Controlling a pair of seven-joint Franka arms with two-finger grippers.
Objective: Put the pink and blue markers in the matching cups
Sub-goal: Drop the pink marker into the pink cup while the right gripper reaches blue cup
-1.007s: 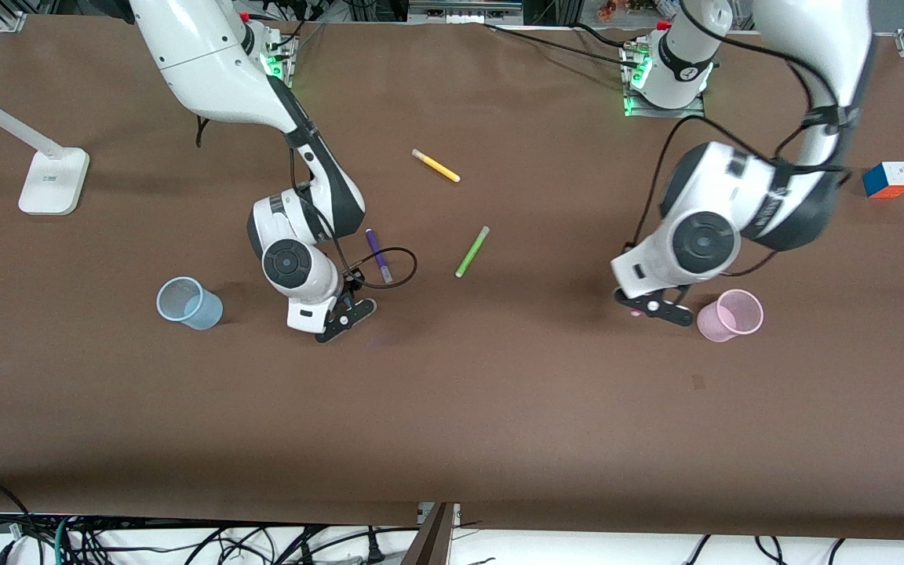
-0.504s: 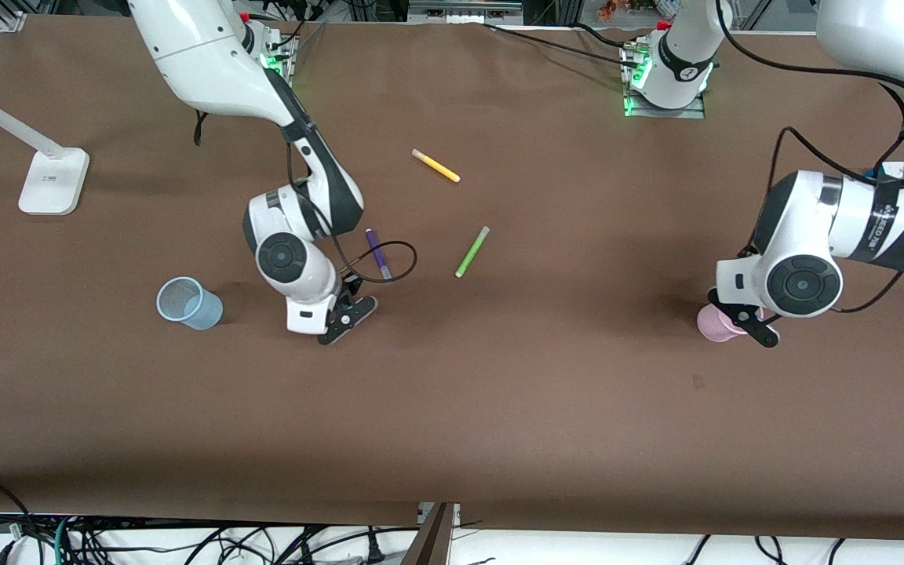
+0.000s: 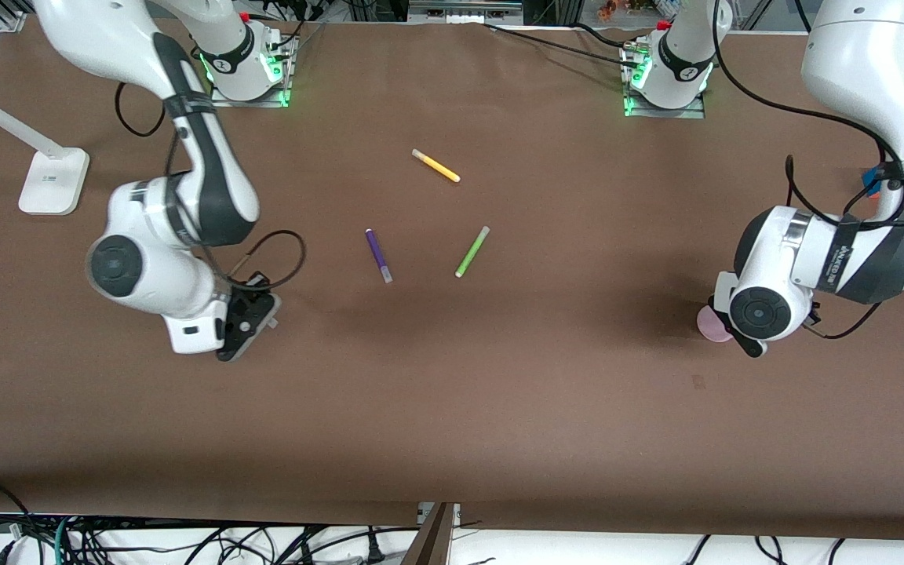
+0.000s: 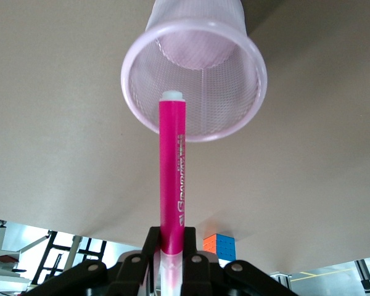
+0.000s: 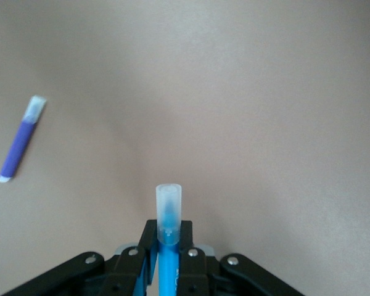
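**Both grippers loaded; pink marker poised over pink cup**

Left gripper [image 4: 171,271]: fingers pinched on the pink marker [image 4: 172,172] near its pale-capped end, the marker projecting straight out with its free end lined up over the mouth of the pink cup [image 4: 194,86]. From the left wrist view the tip sits over the opening; whether it has entered the cup cannot be told. In the front view the left gripper [image 3: 746,341] is over the pink cup [image 3: 708,323], which stands near the left arm's end of the counter [image 3: 499,408] and is largely covered by the wrist. A colour cube [image 4: 219,245] shows past the gripper in the left wrist view.

Right gripper [image 5: 168,265]: fingers pinched on the blue marker [image 5: 168,222], translucent cap pointing away from the gripper. In the front view the right gripper [image 3: 244,322] is over bare counter toward the right arm's end. The blue cup is not visible in any current view.

Other items: purple marker [image 3: 378,255], green marker [image 3: 472,251] and yellow marker [image 3: 435,165] lie apart around the counter's middle; a white lamp base [image 3: 53,180] stands at the right arm's end.

Change from half a second ago: the right arm has swung toward its own end of the counter, and the blue cup seen there before is now hidden beneath it. The left gripper has settled more squarely over the pink cup. The three loose markers have not moved.
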